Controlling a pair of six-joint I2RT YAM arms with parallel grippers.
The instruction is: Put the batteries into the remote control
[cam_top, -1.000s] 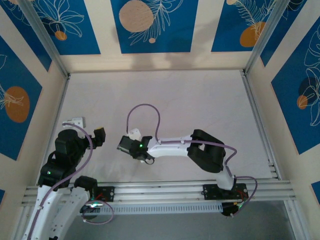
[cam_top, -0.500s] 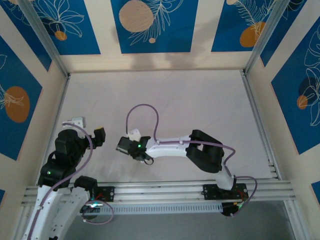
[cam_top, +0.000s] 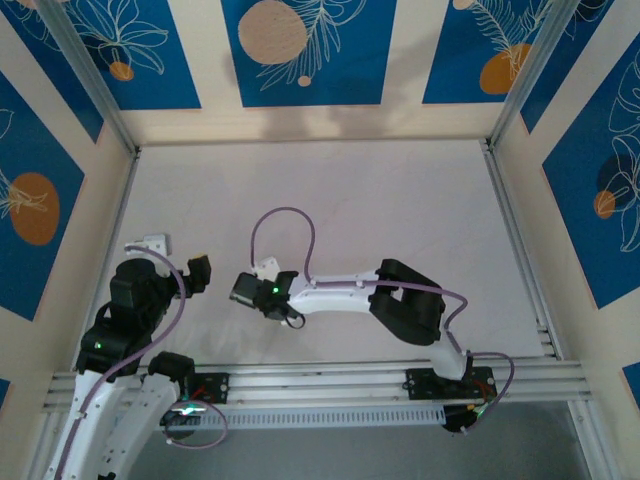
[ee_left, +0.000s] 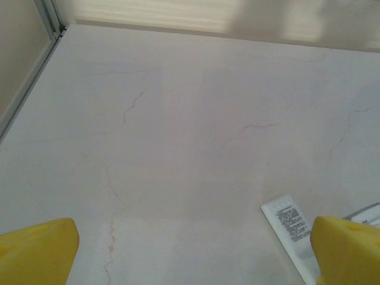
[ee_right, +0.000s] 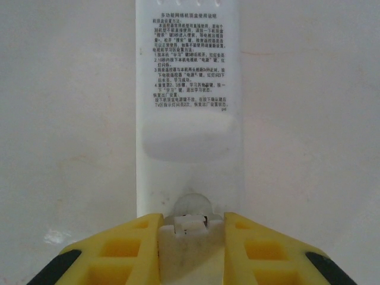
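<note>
While its yellow fingers [ee_right: 119, 252] sit a little apart over the near end of the remote [ee_right: 189, 119], the right tool [ee_right: 193, 224] frames a small latch tab. Whether it is pinching anything cannot be told. The remote lies flat on the bench [ee_left: 178, 119], back side up, with a block of printed text showing and its length pointing away from the tool.

The left tool [ee_left: 193, 249] hangs well above the bench, its fingers wide apart and holding nothing. A corner of the remote lies near one finger.

The step in hand looks like opening the battery cover. The next move probably calls for sliding that cover off while the remote is kept from skidding. Only then can the batteries go in.

The bench is pale and marble-like, with thin reddish veins. Cream walls [cam_top: 180, 122] surround it, hung with blue panels showing orange discs and white leaf outlines. Metal rails [cam_top: 400, 375] run along the near edge.
</note>
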